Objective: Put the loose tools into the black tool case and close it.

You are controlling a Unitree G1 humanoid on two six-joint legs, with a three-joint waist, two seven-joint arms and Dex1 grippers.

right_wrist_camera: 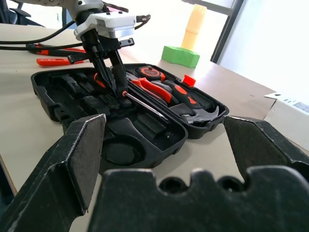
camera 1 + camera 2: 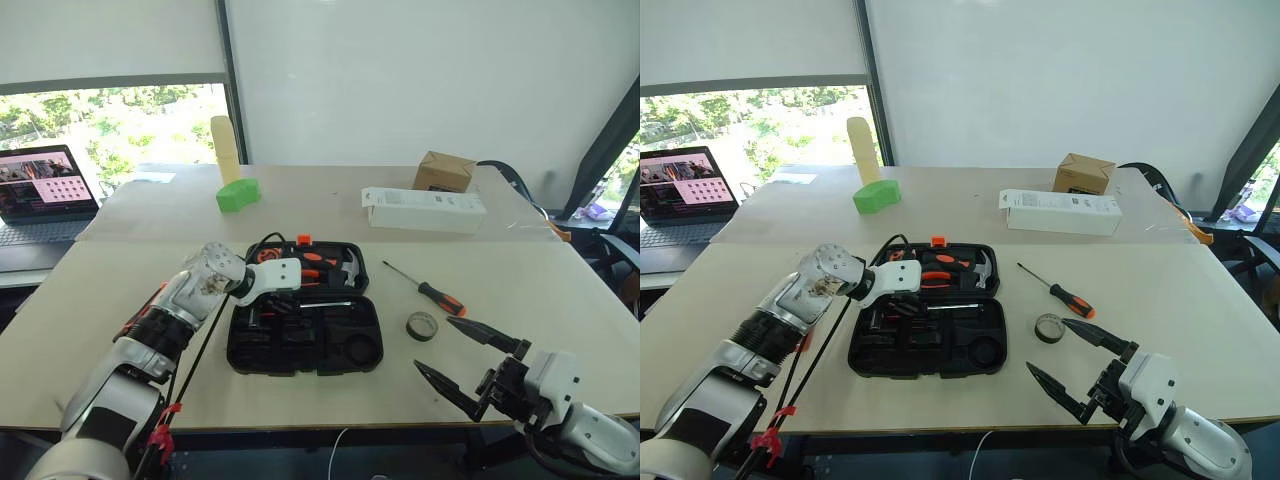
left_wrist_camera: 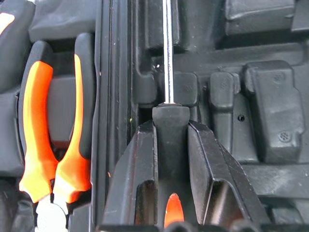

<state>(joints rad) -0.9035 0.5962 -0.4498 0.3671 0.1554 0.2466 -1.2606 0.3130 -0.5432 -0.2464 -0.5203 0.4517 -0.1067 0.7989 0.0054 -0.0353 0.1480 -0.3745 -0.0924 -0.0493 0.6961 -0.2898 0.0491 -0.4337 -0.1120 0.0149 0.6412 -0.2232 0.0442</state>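
The black tool case [image 2: 305, 345] lies open in the middle of the table, with orange-handled pliers [image 3: 48, 145] and a hammer [image 2: 345, 268] in its far half. My left gripper [image 3: 171, 125] hangs over the near half, shut on the black-and-orange handle of a screwdriver [image 1: 145, 104], whose shaft lies low along the moulded slots. A second screwdriver [image 2: 425, 290] and a small black tape roll [image 2: 422, 325] lie on the table to the right of the case. My right gripper [image 2: 435, 345] stands open and empty just in front of the tape roll.
Two more orange-and-black tools [image 1: 53, 62] lie on the table to the left of the case. A white long carton [image 2: 425, 210], a cardboard box [image 2: 443, 172], a green object [image 2: 238, 194] and a laptop [image 2: 45, 190] stand farther back.
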